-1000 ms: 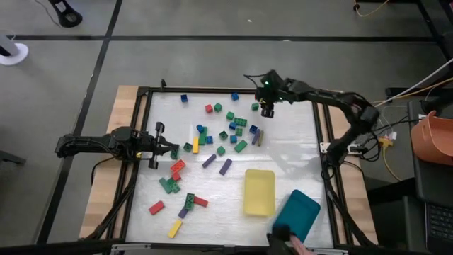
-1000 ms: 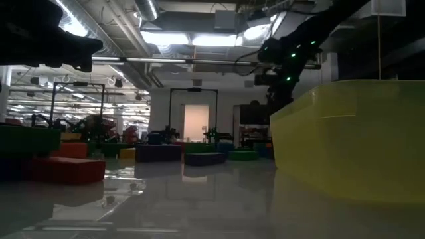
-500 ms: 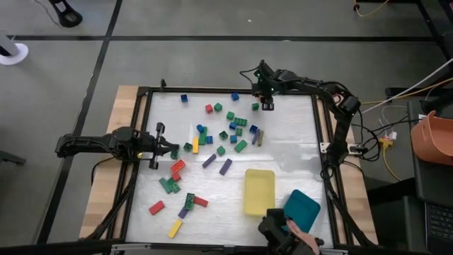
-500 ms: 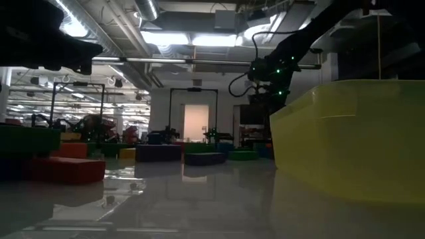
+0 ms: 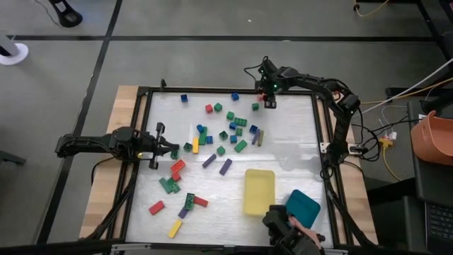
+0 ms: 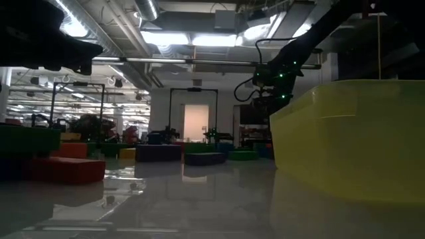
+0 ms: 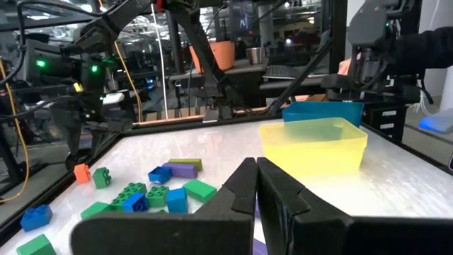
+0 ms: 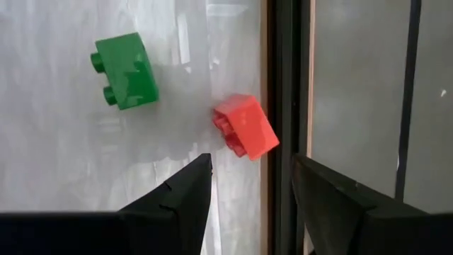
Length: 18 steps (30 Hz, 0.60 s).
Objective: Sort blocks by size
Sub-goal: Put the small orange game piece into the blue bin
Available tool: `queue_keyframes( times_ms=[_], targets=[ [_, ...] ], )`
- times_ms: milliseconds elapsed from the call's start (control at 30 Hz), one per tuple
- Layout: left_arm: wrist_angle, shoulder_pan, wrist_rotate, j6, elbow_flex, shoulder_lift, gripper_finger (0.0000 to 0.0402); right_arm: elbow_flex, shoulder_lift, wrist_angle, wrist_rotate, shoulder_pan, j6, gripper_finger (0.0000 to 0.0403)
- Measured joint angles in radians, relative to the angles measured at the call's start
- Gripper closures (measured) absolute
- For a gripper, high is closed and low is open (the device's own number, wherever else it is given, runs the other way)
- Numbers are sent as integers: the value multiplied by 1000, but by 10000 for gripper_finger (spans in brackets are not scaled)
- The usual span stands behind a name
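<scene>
Many small blocks point(image 5: 230, 131) in red, green, blue, yellow and purple lie scattered on the white table. My right gripper point(image 5: 270, 101) stands open at the table's far edge, pointing steeply down. In the right wrist view a small red block point(image 8: 245, 126) lies on the table beside the black frame rail point(image 8: 283, 85), just ahead of my right gripper point(image 8: 248, 166). It is clear of both fingers. A green block point(image 8: 126, 71) lies a little farther off. My left gripper point(image 7: 256, 177) is shut with nothing in it, level at the table's left edge point(image 5: 166, 147).
A yellow tray point(image 5: 259, 191) stands near the table's front, and a teal tray point(image 5: 303, 207) is to its right with a person's hand point(image 5: 290, 230) at its near end. A black frame point(image 5: 322, 120) runs around the table.
My right gripper has moved toward the table's far edge and sunk a little, and its wrist has turned. It has stayed open. At the near edge a person's hand has come over the teal tray's near end.
</scene>
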Motion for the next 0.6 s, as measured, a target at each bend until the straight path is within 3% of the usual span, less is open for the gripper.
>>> queue_keyframes(
  times_ms=[400,600],
  targets=[
    [-2,0,0,0,0,0,402,0,43,26,-7,1,-3,210],
    [-3,0,0,0,0,0,402,1,75,33,63,1,-5,210]
  ],
)
